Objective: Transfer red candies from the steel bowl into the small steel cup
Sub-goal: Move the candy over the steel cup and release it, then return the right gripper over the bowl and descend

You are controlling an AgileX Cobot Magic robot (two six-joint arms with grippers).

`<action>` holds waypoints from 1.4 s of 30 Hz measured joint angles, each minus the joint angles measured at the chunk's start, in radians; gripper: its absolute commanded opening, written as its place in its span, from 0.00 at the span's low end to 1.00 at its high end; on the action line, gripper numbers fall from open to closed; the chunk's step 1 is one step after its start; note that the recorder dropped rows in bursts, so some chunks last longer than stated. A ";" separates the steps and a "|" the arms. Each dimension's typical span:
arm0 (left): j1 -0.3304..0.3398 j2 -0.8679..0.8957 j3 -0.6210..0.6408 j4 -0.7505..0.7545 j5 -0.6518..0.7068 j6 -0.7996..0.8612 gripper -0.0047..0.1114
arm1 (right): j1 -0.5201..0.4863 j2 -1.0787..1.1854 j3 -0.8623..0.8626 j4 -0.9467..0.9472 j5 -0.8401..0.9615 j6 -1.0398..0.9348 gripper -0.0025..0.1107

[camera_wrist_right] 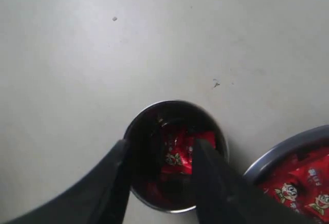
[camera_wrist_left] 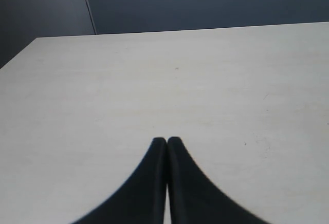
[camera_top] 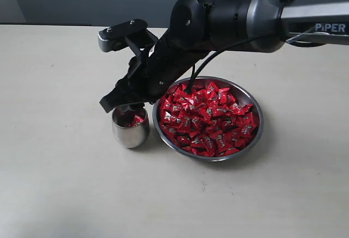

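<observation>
Red candies [camera_top: 210, 120]: heaped in the steel bowl [camera_top: 260, 119], right of centre on the tabletop [camera_top: 54, 189]. A few lie down inside the small steel cup [camera_top: 130, 134], which stands just beside the bowl's left rim.
Right gripper [camera_wrist_right: 160, 147]: reaching across and poised right over the cup mouth. Its fingers [camera_wrist_right: 115, 183] are spread apart with nothing pinched between them, and a candy shows in the cup below the gap.
Left gripper [camera_wrist_left: 166, 142]: fingers pressed together and empty, over bare tabletop, well out of the play.
Step in hand: looks like the drop into the cup, with the release made.
Doing it well: lift straight up, tips centred on that narrow mouth, because a finger clipping the rim could tip the cup. Then swing over to the bowl and pinch one candy off the top of the heap.
Cup: polished steel with mirror sides, rounded and egg-like. Probably easy to topple.
Bowl: wide and shallow, shiny, with a thin rim.
Wrappers: glossy, crinkly little pillows with small pale print. Likely slippery between the fingers.
Tabletop: pale, matte and flat.
</observation>
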 measured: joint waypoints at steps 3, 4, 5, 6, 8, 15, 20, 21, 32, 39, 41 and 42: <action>0.000 0.000 0.000 0.000 0.000 0.000 0.04 | -0.004 -0.021 0.000 -0.051 -0.012 0.012 0.30; 0.000 0.000 0.000 0.000 0.000 0.000 0.04 | -0.009 -0.032 0.000 -0.074 -0.019 0.026 0.28; 0.000 0.000 0.000 0.000 0.000 0.000 0.04 | -0.019 -0.046 0.000 -0.098 -0.024 0.049 0.26; 0.000 0.000 0.000 0.000 0.000 0.000 0.04 | -0.030 -0.057 0.000 -0.116 -0.031 0.075 0.24; 0.000 0.000 0.000 0.000 0.000 0.000 0.04 | -0.066 -0.084 0.000 -0.156 -0.041 0.125 0.21; 0.000 0.000 0.000 0.000 0.000 0.000 0.04 | -0.244 -0.144 0.000 -0.228 0.002 0.188 0.28; 0.000 0.000 0.000 0.000 0.000 0.000 0.04 | -0.354 -0.162 0.000 -0.264 0.080 0.190 0.33; 0.000 0.000 0.000 0.000 0.000 0.000 0.04 | -0.372 -0.162 0.000 -0.269 0.095 0.190 0.33; 0.000 0.000 0.000 0.000 0.000 0.000 0.04 | -0.429 -0.195 0.225 -0.262 0.012 0.192 0.33; 0.000 0.000 0.000 0.000 0.000 0.000 0.04 | -0.429 -0.213 0.343 -0.222 -0.025 0.192 0.33; 0.000 0.000 0.000 0.000 0.000 0.000 0.04 | -0.429 -0.214 0.357 -0.220 -0.025 0.192 0.33; 0.000 0.000 0.000 0.000 0.000 0.000 0.04 | -0.429 -0.214 0.359 -0.220 -0.023 0.190 0.33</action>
